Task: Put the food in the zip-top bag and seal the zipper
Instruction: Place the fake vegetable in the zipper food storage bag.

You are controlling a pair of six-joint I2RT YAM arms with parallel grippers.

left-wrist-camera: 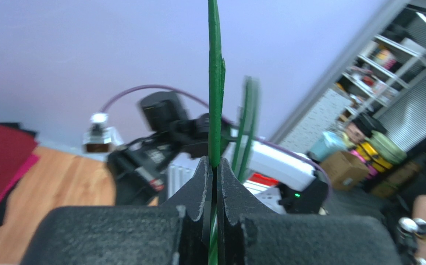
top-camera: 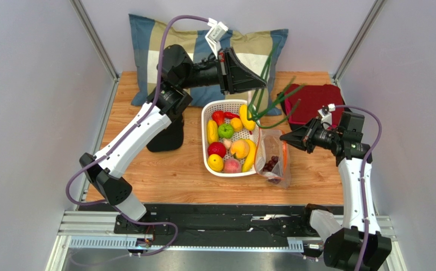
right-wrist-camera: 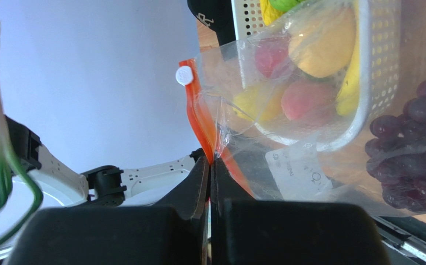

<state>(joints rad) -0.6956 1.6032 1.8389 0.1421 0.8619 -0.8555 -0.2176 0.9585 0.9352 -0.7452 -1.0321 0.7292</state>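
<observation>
From above: clamps the scallions (top-camera: 258, 108) in the left gripper (top-camera: 260, 87) over the far corner of the basket (top-camera: 206, 116), stalks fanning rightward; pins the zip-top bag (top-camera: 274, 161), nearer and lower beside the basket, with the right gripper (top-camera: 289, 137). Left wrist: shows jaws tight on one stalk, bag unseen. Right wrist: pinches the zipper (right-wrist-camera: 198, 113) between closed jaws; cannot tell how wide the mouth gapes.

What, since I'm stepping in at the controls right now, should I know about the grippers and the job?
Left gripper: shut on the scallions, held in the air above the basket's far end.
Right gripper: shut on the zipper, holding the zip-top bag's mouth edge beside the basket.
Done: grapes are in the bag.
Left: scallions into the bag, then seal the zipper.
</observation>
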